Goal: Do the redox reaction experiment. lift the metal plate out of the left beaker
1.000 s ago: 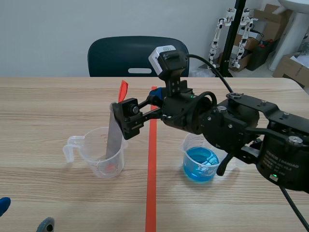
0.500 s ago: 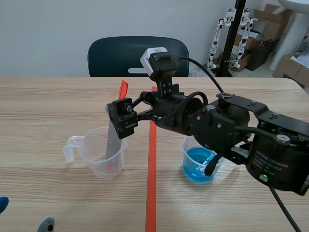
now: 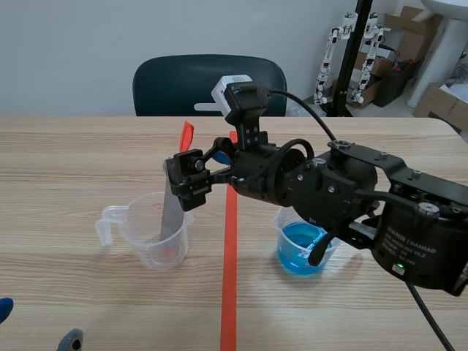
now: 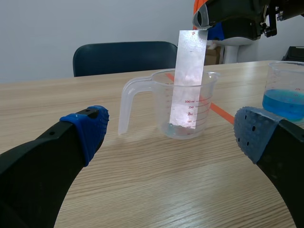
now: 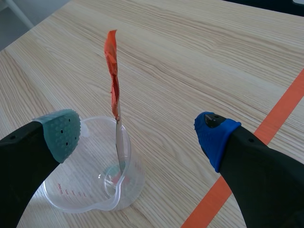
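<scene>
The metal plate (image 3: pixel 172 208) stands tilted in the clear left beaker (image 3: pixel 150 234), with an orange tape tab (image 3: pixel 186 135) at its top. My right gripper (image 3: pixel 188 177) reaches across the tape line to the plate's upper end. In the right wrist view the plate (image 5: pixel 119 142) shows edge-on between the open fingers of the right gripper (image 5: pixel 137 130), nearer the grey-green pad (image 5: pixel 61 128), touching neither. My left gripper (image 4: pixel 171 133) stays low and open, facing the beaker (image 4: pixel 209 107) and the plate (image 4: pixel 187 80).
A second beaker (image 3: pixel 301 248) with blue liquid stands right of the orange-red tape line, under the right arm. A dark chair (image 3: pixel 183 84) is behind the table's far edge. Boxes and a stand sit at the back right.
The right arm has shifted a little to the left, bringing its gripper closer around the plate's top. The plate still stands in the beaker. The left gripper has not moved.
</scene>
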Robot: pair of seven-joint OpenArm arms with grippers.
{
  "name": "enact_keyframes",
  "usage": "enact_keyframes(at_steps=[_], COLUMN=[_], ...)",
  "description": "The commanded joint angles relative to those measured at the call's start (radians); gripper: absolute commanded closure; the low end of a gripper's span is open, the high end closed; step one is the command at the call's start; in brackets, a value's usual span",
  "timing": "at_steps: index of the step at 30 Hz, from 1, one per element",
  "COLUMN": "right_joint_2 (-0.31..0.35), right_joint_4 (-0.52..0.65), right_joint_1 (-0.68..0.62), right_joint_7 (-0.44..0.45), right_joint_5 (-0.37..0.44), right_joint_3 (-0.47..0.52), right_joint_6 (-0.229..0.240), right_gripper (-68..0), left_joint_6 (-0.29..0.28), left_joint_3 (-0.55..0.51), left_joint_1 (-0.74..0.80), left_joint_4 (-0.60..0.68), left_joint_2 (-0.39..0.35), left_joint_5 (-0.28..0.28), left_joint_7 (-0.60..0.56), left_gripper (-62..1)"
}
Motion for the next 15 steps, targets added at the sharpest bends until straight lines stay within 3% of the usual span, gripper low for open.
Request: enact_keyframes(at_steps=[1, 6, 15], right_joint_2=[-0.014, -0.014, -0.031], right_joint_4=[0.015, 0.015, 0.014], right_joint_1=[0.025, 0.025, 0.025], right_joint_7=[0.006, -0.007, -0.041], right_joint_5=[0.015, 0.033, 0.033], right_joint_3=[0.001, 0.001, 0.001], right_joint_6=[0.001, 0.001, -0.004], right_gripper=[-49.0, -40.6, -40.6], left_joint_6=[-0.005, -0.005, -0.005], left_joint_3=[-0.007, -0.007, -0.007], left_joint_1=[0.004, 0.004, 0.004], left_joint_4=[0.008, 0.008, 0.008], left_joint_2=[0.0, 0.0, 0.0], left_joint_5=[-0.003, -0.003, -0.003], left_joint_7=[-0.046, -0.046, -0.046], left_gripper=[-55.5, -55.5, -55.5])
